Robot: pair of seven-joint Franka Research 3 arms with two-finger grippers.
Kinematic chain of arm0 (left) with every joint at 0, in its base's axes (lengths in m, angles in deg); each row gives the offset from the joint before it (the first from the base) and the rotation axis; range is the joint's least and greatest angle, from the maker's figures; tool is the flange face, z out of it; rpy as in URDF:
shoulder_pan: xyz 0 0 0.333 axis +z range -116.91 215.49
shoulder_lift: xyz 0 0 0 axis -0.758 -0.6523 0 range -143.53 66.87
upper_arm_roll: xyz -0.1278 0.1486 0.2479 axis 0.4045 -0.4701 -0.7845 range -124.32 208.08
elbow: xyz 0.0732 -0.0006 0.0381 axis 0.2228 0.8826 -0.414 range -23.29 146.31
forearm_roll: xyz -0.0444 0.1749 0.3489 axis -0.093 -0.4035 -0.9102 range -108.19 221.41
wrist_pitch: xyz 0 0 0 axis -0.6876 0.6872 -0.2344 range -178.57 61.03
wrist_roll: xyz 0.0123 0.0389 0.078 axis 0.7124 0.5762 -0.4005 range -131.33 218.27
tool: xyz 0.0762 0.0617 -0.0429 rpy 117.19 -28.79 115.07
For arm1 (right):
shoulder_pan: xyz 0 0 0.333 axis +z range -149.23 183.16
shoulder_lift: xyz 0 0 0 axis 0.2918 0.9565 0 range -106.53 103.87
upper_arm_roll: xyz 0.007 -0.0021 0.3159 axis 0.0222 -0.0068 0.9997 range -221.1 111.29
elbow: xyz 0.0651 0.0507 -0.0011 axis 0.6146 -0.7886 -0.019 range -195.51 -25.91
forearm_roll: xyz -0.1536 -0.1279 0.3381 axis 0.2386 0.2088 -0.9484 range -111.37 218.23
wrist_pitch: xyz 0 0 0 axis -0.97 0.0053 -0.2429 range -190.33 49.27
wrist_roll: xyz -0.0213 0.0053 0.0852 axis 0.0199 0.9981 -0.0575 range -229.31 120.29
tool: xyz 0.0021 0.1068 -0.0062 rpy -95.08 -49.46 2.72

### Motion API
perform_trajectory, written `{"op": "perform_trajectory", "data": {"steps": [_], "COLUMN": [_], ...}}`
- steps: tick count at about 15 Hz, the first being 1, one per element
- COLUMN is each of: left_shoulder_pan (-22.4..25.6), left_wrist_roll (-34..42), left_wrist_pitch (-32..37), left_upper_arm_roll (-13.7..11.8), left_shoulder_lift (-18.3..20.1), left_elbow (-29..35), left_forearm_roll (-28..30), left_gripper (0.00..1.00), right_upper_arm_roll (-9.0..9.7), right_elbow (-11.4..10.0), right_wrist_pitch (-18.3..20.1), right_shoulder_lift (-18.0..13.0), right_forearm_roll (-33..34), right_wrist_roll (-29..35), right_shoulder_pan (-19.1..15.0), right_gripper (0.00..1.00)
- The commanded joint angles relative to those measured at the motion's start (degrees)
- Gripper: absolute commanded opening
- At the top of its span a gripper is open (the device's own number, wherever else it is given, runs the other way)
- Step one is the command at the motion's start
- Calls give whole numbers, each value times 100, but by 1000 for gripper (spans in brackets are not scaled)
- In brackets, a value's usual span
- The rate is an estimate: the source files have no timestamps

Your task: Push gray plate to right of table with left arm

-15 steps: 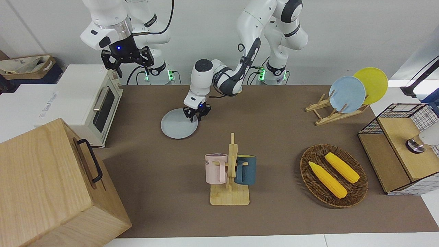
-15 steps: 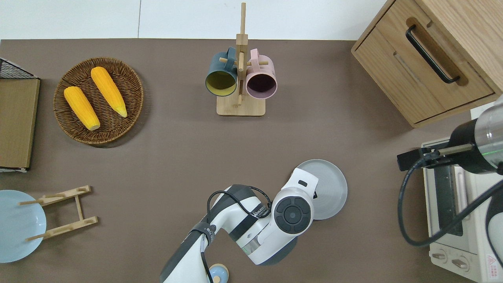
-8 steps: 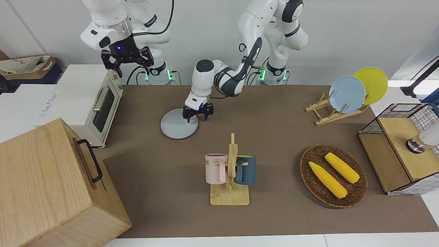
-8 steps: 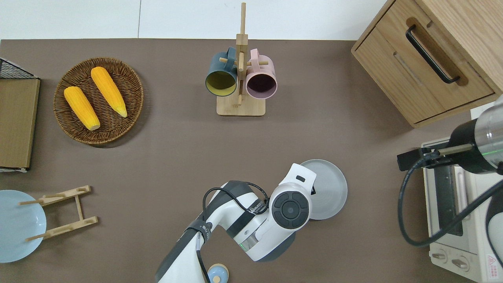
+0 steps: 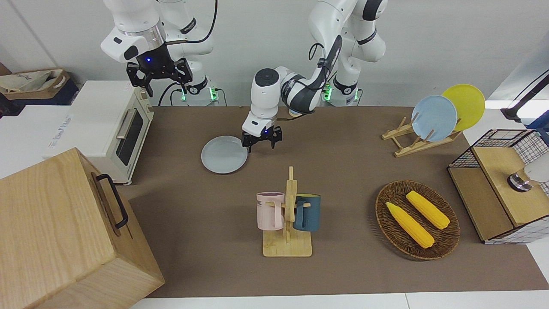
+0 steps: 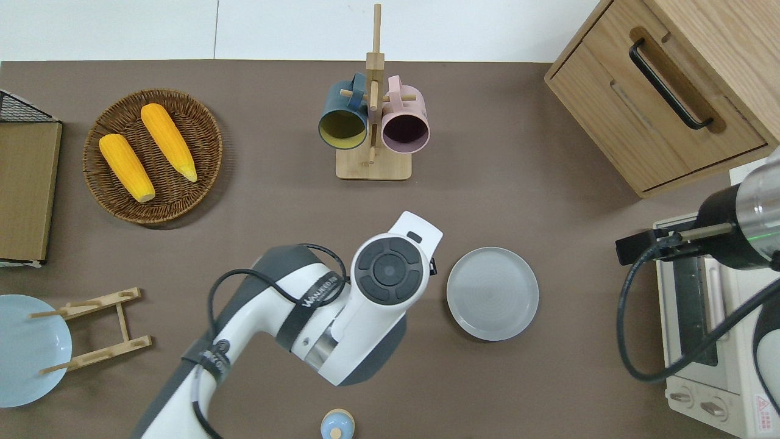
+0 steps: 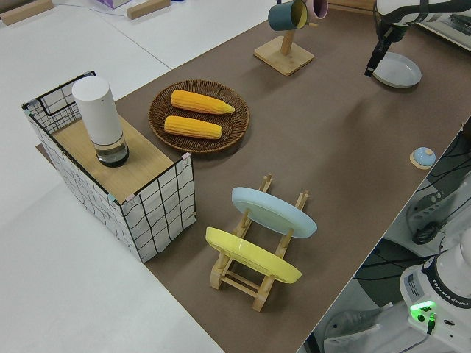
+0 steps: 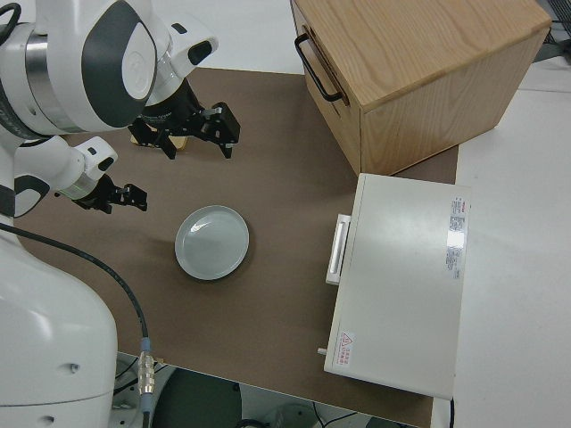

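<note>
Two corn cobs (image 5: 417, 216) fill the wicker basket (image 5: 446, 244); left end effector (image 5: 260, 143), fingers spread, hangs beside the gray plate (image 5: 224, 155).

basket (image 5: 446, 240): two corn cobs (image 5: 409, 225) | mug stand (image 5: 288, 246): pink mug (image 5: 269, 210), teal mug (image 5: 308, 213)

In the overhead view we find the left end effector (image 6: 430, 266) almost wholly hidden beneath its own wrist housing. The sky-blue plate (image 6: 27, 350) and the white oven (image 6: 710, 341) are cut by the frame's edges there. In the left side view the left arm (image 7: 412, 11) is cropped at the top edge.
</note>
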Motion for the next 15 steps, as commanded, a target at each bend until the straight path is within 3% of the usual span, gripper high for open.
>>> {"op": "perform_trajectory", "data": {"steps": [1,6,10,15], "left_shoulder_pan": [469,1172,1884,2842], "left_wrist_roll": [598,1195,2468,4016], "left_wrist_pitch": [994,1979,2832,2939], "left_upper_arm_roll": [11,3,3,11], "left_shoulder_lift": [249,240,266,529], "left_elbow": [-530,-1446,-1851,-1851], "left_forearm_roll": [-29,-99,-91,-82], "left_gripper": [997,993,991,991], "right_upper_arm_roll": [86,86,86,86], "right_elbow": [46,46,46,46], "right_wrist_pitch": [92,83,83,83], "right_shoulder_lift": [-17,-17,-17,-17], "right_forearm_roll": [-59,-59,-59,-59], "right_wrist_roll": [14,5,5,5], "right_shoulder_pan": [-115,-115,-115,-115], "right_gripper": [983,983,983,983]}}
